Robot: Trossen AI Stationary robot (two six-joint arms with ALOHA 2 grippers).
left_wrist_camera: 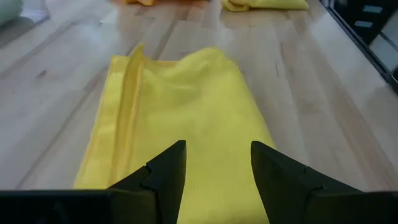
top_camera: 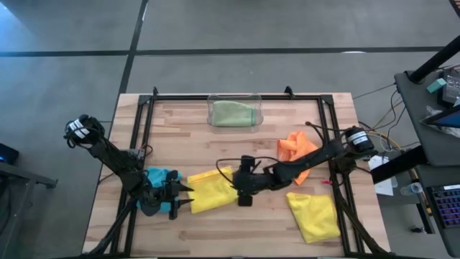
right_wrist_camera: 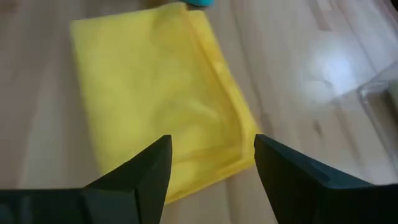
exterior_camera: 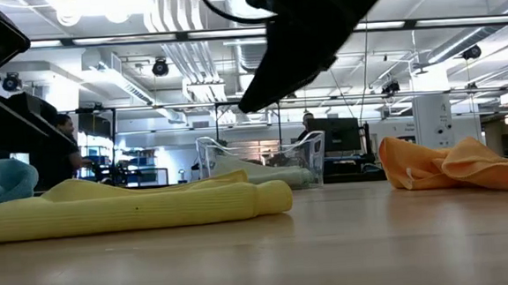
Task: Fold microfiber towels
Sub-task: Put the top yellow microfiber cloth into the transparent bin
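Note:
A folded yellow towel (top_camera: 210,191) lies flat on the wooden table near its front middle, with a thicker folded edge (right_wrist_camera: 224,93) along one side. My left gripper (top_camera: 188,194) stands open over the towel's left end (left_wrist_camera: 186,106), with the cloth showing between its fingers. My right gripper (top_camera: 241,193) is open above the towel's right end (right_wrist_camera: 155,99), and the low view shows it clear of the cloth. A light blue towel (top_camera: 159,176) lies crumpled under my left arm.
An orange towel (top_camera: 296,147) lies crumpled at the right, under my right arm. A second yellow towel (top_camera: 315,216) lies folded at the near right. A clear bin (top_camera: 233,113) at the far middle holds a pale green towel. Black frame rails (top_camera: 140,137) run along the table's sides.

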